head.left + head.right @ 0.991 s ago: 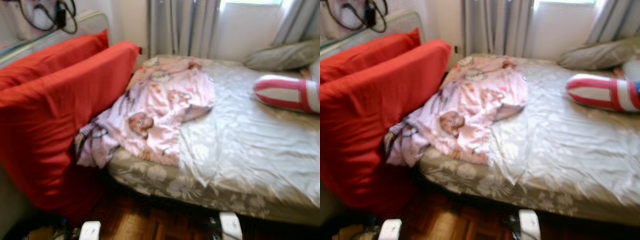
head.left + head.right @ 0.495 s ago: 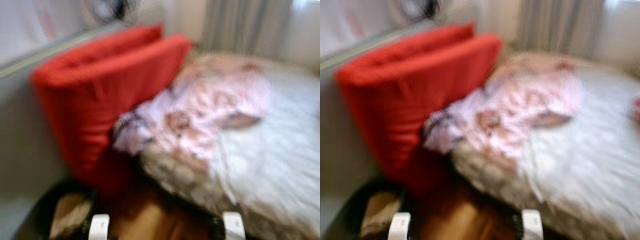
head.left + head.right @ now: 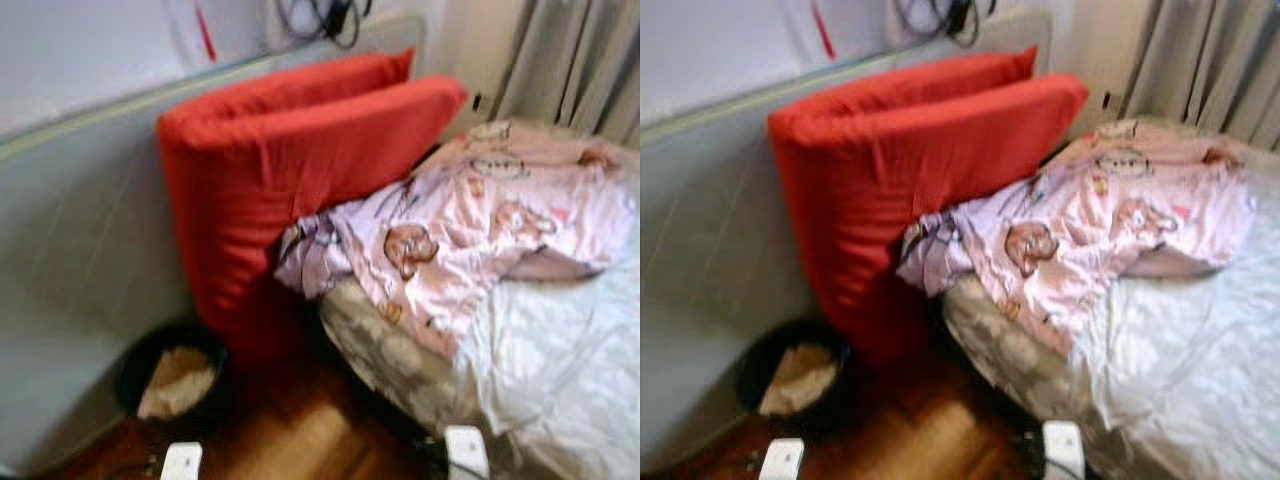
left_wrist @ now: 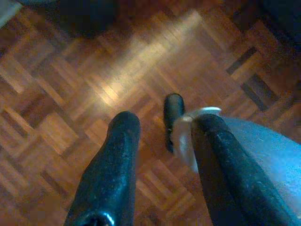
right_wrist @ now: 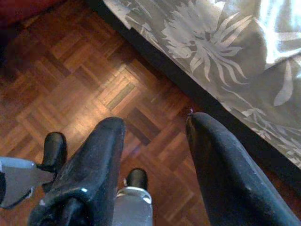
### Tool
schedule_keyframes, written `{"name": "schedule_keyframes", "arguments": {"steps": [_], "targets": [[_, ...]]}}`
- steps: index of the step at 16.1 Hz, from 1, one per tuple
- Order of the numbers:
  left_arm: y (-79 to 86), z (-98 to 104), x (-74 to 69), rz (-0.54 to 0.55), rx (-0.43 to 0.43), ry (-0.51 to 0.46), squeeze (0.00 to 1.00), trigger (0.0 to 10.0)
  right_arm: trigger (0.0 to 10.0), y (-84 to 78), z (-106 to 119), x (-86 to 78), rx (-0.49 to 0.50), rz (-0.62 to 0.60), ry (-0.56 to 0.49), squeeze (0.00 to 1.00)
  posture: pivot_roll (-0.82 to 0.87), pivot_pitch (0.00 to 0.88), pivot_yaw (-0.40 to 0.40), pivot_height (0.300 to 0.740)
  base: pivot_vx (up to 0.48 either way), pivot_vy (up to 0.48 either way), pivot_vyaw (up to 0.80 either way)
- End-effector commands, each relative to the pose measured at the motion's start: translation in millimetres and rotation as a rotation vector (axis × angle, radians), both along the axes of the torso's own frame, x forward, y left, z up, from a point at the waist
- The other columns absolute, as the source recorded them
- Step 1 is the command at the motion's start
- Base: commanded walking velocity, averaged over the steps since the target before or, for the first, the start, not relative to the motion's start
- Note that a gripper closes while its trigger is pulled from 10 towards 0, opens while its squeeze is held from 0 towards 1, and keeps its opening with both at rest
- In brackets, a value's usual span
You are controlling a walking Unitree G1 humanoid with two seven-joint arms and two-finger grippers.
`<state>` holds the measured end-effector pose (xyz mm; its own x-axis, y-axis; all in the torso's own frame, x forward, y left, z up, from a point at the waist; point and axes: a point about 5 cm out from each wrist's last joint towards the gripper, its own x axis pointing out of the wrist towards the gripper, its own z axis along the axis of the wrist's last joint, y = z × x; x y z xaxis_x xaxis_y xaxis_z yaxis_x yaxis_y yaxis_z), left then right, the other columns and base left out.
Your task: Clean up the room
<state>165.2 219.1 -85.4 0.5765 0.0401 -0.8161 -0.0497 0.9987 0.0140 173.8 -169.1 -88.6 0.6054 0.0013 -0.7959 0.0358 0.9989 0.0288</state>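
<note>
Two tools hung idle over the parquet floor: left tool and right tool, each spread wide, holding nothing.

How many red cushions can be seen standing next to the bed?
1. The red cushion stands upright on the floor against the side of the bed, and the pink blanket touches it. It is folded double, its back half mostly hidden.

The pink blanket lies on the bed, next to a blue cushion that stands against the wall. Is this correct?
Not quite: the cushion is red, not blue, as the left eye view shows. The pink blanket does lie on the bed, next to it.
</note>
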Motion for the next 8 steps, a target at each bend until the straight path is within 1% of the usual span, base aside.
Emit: {"name": "schedule_keyframes", "arguments": {"steps": [1,5,8], "targets": [[1.4,0,-0.4,0.008,-0.002,0.003,0.00,10.0,10.0,0.4,1,1.1,0.008,-0.007,-0.010,0.00,0.07,0.000,0.001,0.740,0.000,0.000,0.00],[-7.4,-3,-2.3,0.011,-0.012,0.012,0.00,10.0,10.0,-1.1,0,0.3,0.006,-0.014,-0.005,0.00,0.07,0.000,0.000,0.740,0.279,0.000,0.00],[-9.5,-3,-2.1,0.013,-0.016,0.013,0.00,10.0,10.0,-1.6,0,0.4,0.005,-0.021,-0.007,0.00,0.07,0.000,0.002,0.740,0.326,0.000,0.00]]}}
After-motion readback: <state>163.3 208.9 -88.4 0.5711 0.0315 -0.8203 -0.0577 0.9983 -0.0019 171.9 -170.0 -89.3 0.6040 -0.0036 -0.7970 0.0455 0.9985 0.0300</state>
